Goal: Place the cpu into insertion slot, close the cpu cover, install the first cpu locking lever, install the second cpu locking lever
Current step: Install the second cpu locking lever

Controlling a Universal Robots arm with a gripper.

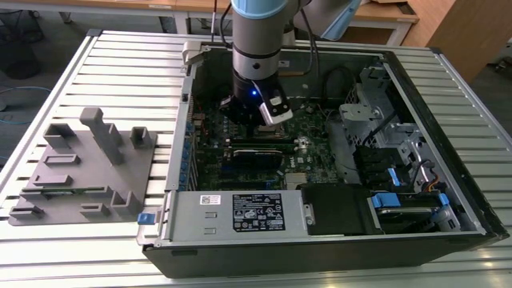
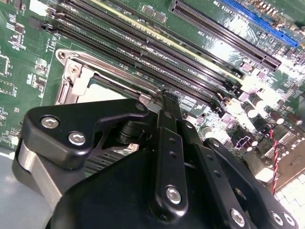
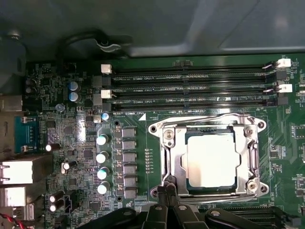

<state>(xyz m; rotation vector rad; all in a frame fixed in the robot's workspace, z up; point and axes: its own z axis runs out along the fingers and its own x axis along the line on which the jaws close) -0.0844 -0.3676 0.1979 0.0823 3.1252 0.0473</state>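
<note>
My arm reaches down into the open computer case (image 1: 416,150) that lies on the slatted bench (image 1: 120,66). My gripper (image 3: 164,193) hangs low over the green motherboard (image 3: 138,162), at the edge of the insertion slot (image 3: 167,157).

In the first wrist view the cpu (image 3: 211,160) sits flat in the insertion slot, pale top up. The cpu cover (image 3: 248,157) lies down around it, its square window framing the chip. A thin wire lever (image 3: 205,120) runs along the side of the socket nearest the memory slots (image 3: 190,88). Whether either lever is latched, I cannot tell.

Jaws: drawn narrow, tips nearly together, right at the socket's rim. In the second wrist view the tips stand against the silvery frame at its corner. Whether something thin is pinched between them, I cannot tell.

In the exterior view a grey parts fixture (image 1: 84,165) rests on the bench at the exterior view's left, well apart from the case.
</note>
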